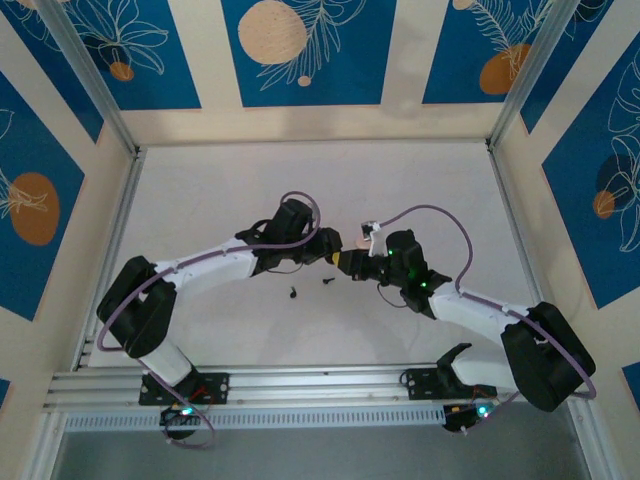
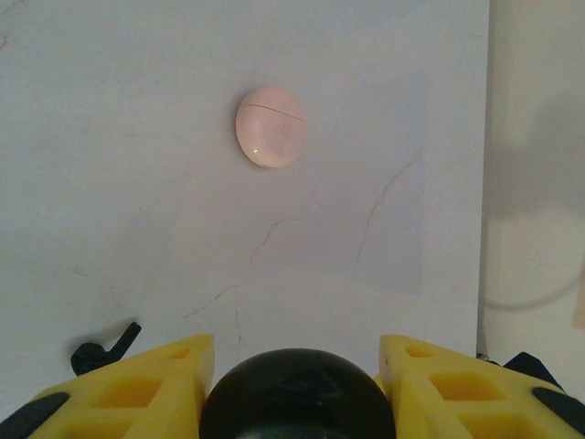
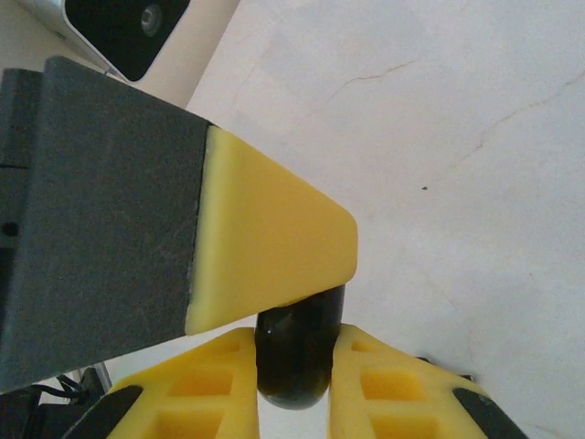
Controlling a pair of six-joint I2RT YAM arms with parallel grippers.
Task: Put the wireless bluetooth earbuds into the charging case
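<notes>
Both grippers meet at mid-table on a black round charging case point(image 2: 294, 393). My left gripper point(image 2: 297, 352) is opening to let go of it, a yellow finger on each side of its rounded body. My right gripper point(image 3: 294, 343) is shut on the case's edge point(image 3: 294, 361), with one left finger point(image 3: 274, 247) lying just above. From above, the left gripper point(image 1: 336, 248) and right gripper point(image 1: 354, 264) touch tip to tip. The two earbuds point(image 1: 293, 293) point(image 1: 326, 281), tiny black pieces, lie loose on the table just in front of the grippers.
A pale pink round disc point(image 2: 271, 127) with a seam lies on the white table beyond the left gripper, seen from above point(image 1: 361, 241) close behind the fingertips. Patterned walls enclose the table on three sides. An aluminium rail point(image 1: 300, 385) runs along the near edge.
</notes>
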